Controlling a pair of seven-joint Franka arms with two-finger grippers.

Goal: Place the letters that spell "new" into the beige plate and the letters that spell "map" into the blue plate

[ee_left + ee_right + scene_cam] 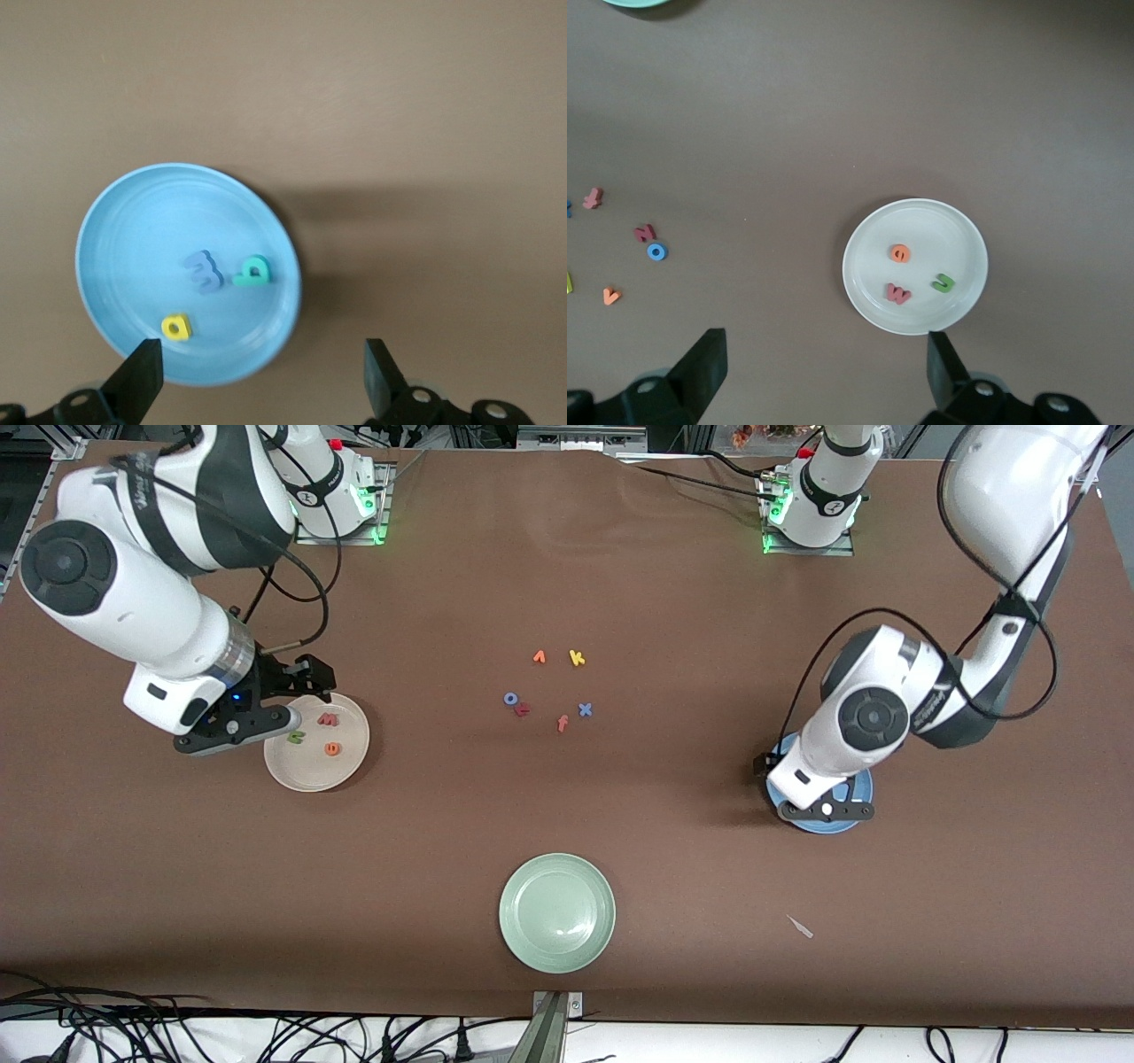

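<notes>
1. From the high front camera, the brown tabletop [567,558] carries three round plates. The plain cream-beige plate [350,766] lies toward the right arm's end, and the mid-blue plate [855,815] toward the left arm's end is mostly covered by the left arm. The pale green plate [556,912] sits nearest the camera.
2. The left wrist view alone shows what the blue plate [133,230] holds: a periwinkle foam m [203,271], a teal foam p [253,271] and a yellow foam a [176,328]. The m and p lie just beside each other near the middle, and the a lies apart.
3. The left claw [261,376] hangs over the blue plate's edge, fingers spread wide and holding nothing.
4. In the beige plate [868,239] lie an orange foam e [899,253], a red-pink foam w [898,293] and a green foam n [944,283], all apart from one another.
5. The right claw [824,372] hangs over the beige plate's rim, fingers spread and empty.
6. Mid-table, a loose cluster of leftover foam letters [549,686] lies flat, including a yellow k [577,658] and a blue o [511,699].
7. The letters are too small for their long axes to be judged.
</notes>
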